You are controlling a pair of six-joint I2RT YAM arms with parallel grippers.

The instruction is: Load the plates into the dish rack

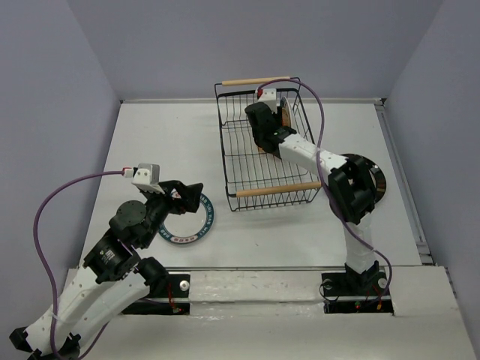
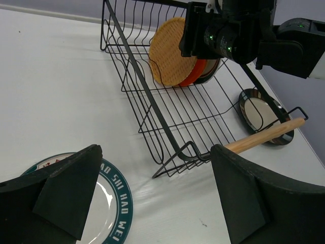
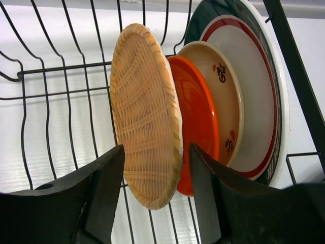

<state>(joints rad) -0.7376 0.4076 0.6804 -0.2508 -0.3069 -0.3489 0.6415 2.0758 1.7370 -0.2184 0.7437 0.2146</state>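
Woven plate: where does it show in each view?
Top external: the woven plate is a tan sliver at the rack's far end, mostly hidden.
Left wrist: upper centre, standing in the rack.
Right wrist: centre, upright.
Shared landmark: the rack's black wires.

Overhead looks down; wrist views (right closest) share the dish rack (image 1: 277, 189).

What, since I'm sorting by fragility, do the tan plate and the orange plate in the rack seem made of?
Tan plate: seemingly woven wicker or bamboo, matte; interlaced strands show. Orange plate: likely glazed ceramic or melamine, glossy; smooth surface with bright highlights.
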